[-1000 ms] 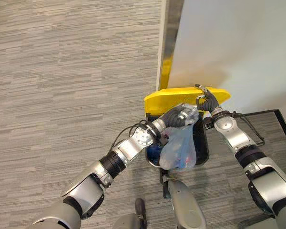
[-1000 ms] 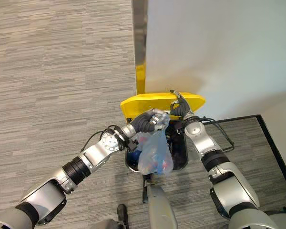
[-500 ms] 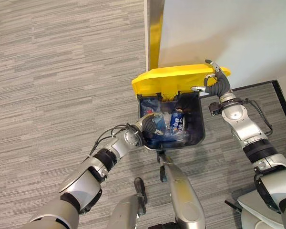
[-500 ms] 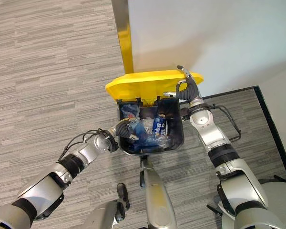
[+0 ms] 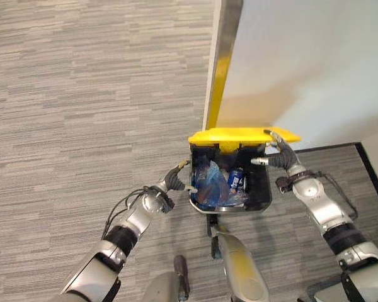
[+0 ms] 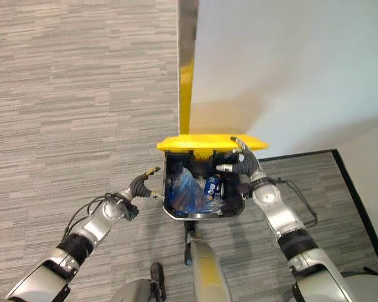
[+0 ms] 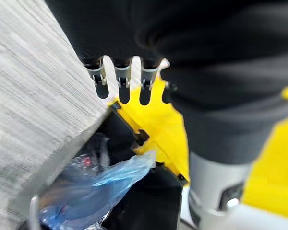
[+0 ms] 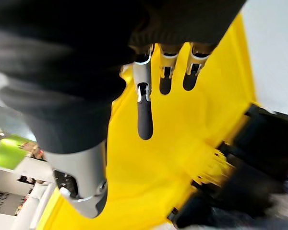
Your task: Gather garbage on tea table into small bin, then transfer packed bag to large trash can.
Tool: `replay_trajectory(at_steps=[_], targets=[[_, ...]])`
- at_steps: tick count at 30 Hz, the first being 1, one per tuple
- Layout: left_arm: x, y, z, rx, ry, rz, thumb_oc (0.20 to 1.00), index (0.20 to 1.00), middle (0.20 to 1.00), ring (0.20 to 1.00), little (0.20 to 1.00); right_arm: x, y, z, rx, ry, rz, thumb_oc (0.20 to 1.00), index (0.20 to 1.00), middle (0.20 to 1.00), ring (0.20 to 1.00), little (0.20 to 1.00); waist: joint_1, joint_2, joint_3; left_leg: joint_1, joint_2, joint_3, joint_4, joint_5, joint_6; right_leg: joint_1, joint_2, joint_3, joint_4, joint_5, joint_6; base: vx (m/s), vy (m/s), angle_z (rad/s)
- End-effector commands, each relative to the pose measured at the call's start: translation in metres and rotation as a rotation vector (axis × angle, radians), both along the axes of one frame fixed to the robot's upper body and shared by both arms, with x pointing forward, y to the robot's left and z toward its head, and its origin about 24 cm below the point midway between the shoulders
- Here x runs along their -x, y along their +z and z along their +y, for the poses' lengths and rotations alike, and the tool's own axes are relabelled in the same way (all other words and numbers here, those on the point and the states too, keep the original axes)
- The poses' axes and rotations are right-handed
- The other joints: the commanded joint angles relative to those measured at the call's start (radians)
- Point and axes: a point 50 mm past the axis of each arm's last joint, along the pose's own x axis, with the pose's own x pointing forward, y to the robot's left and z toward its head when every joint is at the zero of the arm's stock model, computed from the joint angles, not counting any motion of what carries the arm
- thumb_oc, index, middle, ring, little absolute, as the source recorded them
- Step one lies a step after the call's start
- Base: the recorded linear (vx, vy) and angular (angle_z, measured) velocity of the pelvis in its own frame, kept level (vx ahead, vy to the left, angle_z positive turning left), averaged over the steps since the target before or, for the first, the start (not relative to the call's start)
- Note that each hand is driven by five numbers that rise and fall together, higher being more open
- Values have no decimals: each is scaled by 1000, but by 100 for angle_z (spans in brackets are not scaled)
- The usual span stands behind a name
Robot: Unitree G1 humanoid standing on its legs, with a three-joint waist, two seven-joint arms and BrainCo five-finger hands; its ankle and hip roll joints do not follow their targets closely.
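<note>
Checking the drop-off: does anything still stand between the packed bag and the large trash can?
Nothing visible does. The blue plastic bag already lies inside the black trash can, whose yellow lid the right hand holds up. The left hand is empty beside the can.

The large trash can (image 5: pixel 262 195) stands on the floor (image 5: pixel 82 94) against the wall (image 5: pixel 302 56), its lid (image 5: pixel 239 135) raised at the far side, and the packed bag (image 5: pixel 211 182) lies inside it, toward its left half. The left hand (image 5: pixel 175 181) is just beside the can's left rim, outside it. The right hand (image 5: pixel 276 154) is at the lid's right end, above the can's far right corner.
</note>
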Motion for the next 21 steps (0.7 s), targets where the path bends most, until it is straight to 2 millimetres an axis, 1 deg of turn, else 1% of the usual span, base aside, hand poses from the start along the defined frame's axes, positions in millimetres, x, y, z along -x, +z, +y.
replay_trajectory(at_steps=[1, 3, 6, 7, 8, 9, 10, 11, 12, 13, 14, 15, 16, 17, 18, 19, 20, 21], targets=[[11, 12, 30, 75, 63, -67, 1000, 1000, 1000, 1000, 1000, 5, 3, 1, -13, 0, -45, 1000, 1000, 1000, 1000, 1000, 28, -25, -6, 68, -63, 15, 84, -156, 27, 32, -35, 92, -183, 153, 139, -83, 20, 21], [22, 7, 47, 86, 123, -48, 1000, 1000, 1000, 1000, 1000, 14, -7, -7, -20, -27, -14, 1000, 1000, 1000, 1000, 1000, 35, -31, -4, 71, -65, 13, 92, -154, 28, 43, -43, 87, -188, 161, 145, -68, 16, 21], [39, -3, 75, 91, 228, -9, 1000, 1000, 1000, 1000, 1000, 25, -20, -13, -27, -54, 27, 1000, 1000, 1000, 1000, 1000, 47, -39, -7, 73, -71, 14, 96, -146, 29, 62, -49, 63, -200, 169, 152, -72, 24, 9], [47, -8, 85, 87, 268, 8, 1000, 1000, 1000, 1000, 1000, 28, -23, -15, -22, -60, 39, 1000, 1000, 1000, 1000, 1000, 55, -41, -11, 76, -73, 15, 89, -138, 30, 67, -52, 51, -203, 169, 155, -91, 39, 2], [61, -15, 101, 84, 340, 38, 1000, 1000, 1000, 1000, 1000, 35, -30, -19, -6, -70, 70, 1000, 1000, 1000, 1000, 1000, 63, -46, -11, 82, -80, 14, 76, -119, 38, 70, -57, 36, -185, 186, 165, -89, 45, 2], [68, -18, 107, 93, 375, 46, 1000, 1000, 1000, 1000, 1000, 38, -33, -21, -7, -75, 81, 1000, 1000, 1000, 1000, 1000, 70, -36, -4, 83, -73, 12, 73, -113, 42, 71, -49, 28, -163, 180, 169, -136, 55, 5], [73, -20, 113, 88, 397, 56, 1000, 1000, 1000, 1000, 1000, 42, -35, -24, -5, -82, 91, 1000, 1000, 1000, 1000, 1000, 75, -33, -2, 77, -70, 11, 63, -96, 46, 72, -49, 21, -128, 157, 166, -164, 57, 2], [78, -22, 119, 79, 425, 67, 1000, 1000, 1000, 1000, 1000, 45, -38, -27, -4, -88, 102, 1000, 1000, 1000, 1000, 1000, 82, -27, -1, 69, -66, 13, 51, -79, 47, 76, -52, 16, -89, 124, 153, -236, 70, -2], [84, -26, 126, 69, 450, 87, 1000, 1000, 1000, 1000, 1000, 50, -43, -32, -3, -103, 121, 1000, 1000, 1000, 1000, 1000, 88, -16, -2, 56, -60, 14, 30, -51, 51, 77, -50, 20, -8, 85, 139, -222, 69, -5], [89, -29, 130, 71, 469, 100, 1000, 1000, 1000, 1000, 1000, 53, -45, -36, -3, -113, 129, 1000, 1000, 1000, 1000, 1000, 95, -8, -6, 50, -52, 17, 11, -37, 50, 76, -48, 23, 43, 52, 125, -161, 45, -3], [89, -28, 130, 71, 470, 100, 1000, 1000, 1000, 1000, 1000, 53, -45, -35, -3, -113, 129, 1000, 1000, 1000, 1000, 1000, 93, -13, -10, 47, -56, 17, 7, -31, 50, 72, -53, 25, 42, 55, 125, -135, 29, -14], [98, -34, 137, 69, 509, 127, 1000, 1000, 1000, 1000, 1000, 62, -53, -42, 0, -137, 162, 1000, 1000, 1000, 1000, 1000, 105, 10, -20, 40, -35, 13, -33, -1, 45, 86, -40, 42, 144, -21, 105, -112, 3, -22], [101, -35, 141, 61, 521, 137, 1000, 1000, 1000, 1000, 1000, 67, -58, -45, 3, -148, 184, 1000, 1000, 1000, 1000, 1000, 112, 15, -29, 32, -26, 12, -44, 16, 45, 103, -35, 54, 188, -54, 97, -109, 4, -13], [101, -35, 141, 60, 521, 137, 1000, 1000, 1000, 1000, 1000, 67, -58, -45, 2, -148, 184, 1000, 1000, 1000, 1000, 1000, 112, 14, -31, 30, -28, 13, -46, 20, 45, 101, -36, 55, 186, -51, 97, -53, -17, 2], [103, -35, 143, 62, 532, 139, 1000, 1000, 1000, 1000, 1000, 71, -63, -49, 6, -163, 202, 1000, 1000, 1000, 1000, 1000, 118, 23, -36, 26, -16, 15, -55, 29, 41, 115, -32, 57, 227, -84, 92, -40, -68, -5], [108, -38, 146, 66, 556, 148, 1000, 1000, 1000, 1000, 1000, 77, -71, -54, 6, -193, 239, 1000, 1000, 1000, 1000, 1000, 132, 18, -49, 13, -9, 20, -66, 45, 28, 169, -37, 62, 202, -88, 87, -13, -107, -12], [109, -40, 144, 73, 551, 156, 1000, 1000, 1000, 1000, 1000, 81, -76, -55, 3, -201, 259, 1000, 1000, 1000, 1000, 1000, 135, 10, -51, 16, -12, 16, -70, 44, 23, 197, -31, 62, 167, -105, 83, 1, -100, -16], [109, -39, 144, 73, 551, 155, 1000, 1000, 1000, 1000, 1000, 81, -76, -55, 2, -201, 259, 1000, 1000, 1000, 1000, 1000, 134, 9, -53, 14, -12, 15, -74, 50, 23, 196, -31, 62, 161, -100, 82, 20, -81, -4]])
